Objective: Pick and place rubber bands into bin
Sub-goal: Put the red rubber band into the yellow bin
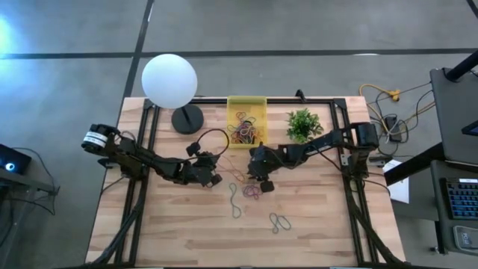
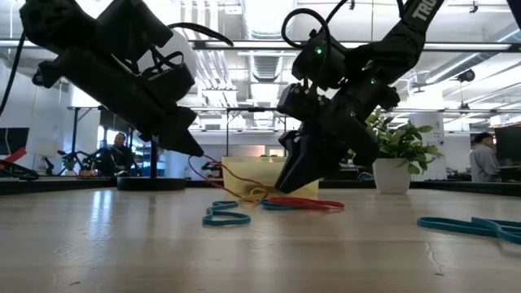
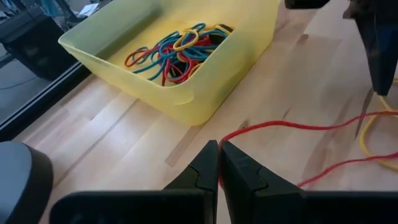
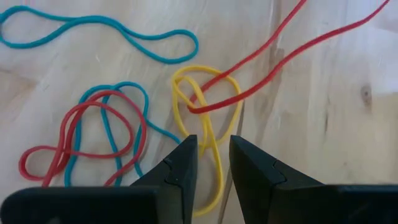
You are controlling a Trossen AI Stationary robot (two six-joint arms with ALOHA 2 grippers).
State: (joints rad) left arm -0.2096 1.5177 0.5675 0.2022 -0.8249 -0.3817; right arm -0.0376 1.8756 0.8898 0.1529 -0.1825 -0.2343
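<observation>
Pinching a red band (image 3: 292,126) in the closed left gripper (image 3: 219,163), trailing toward the right gripper (image 4: 212,149), whose part-open fingers are straddling a yellow band (image 4: 208,106) hooked on it, just short of the bin (image 1: 246,104).

- We see a pale wooden table (image 1: 187,232) with a black frame, standing on a grey floor (image 1: 314,26) crossed by dark seams.
- At its far edge stand a white globe lamp (image 1: 169,81) on a black base and a small green plant (image 1: 302,124) (in a white pot, in the low view).
- Right of the table are yellow and black cables (image 1: 388,104) and a dark desk with a keyboard (image 1: 459,200).
- Behind, an open ceiling (image 2: 244,57) with ducts and strip lights; a person (image 2: 120,150) sits at the left, another (image 2: 483,159) stands at the right.
</observation>
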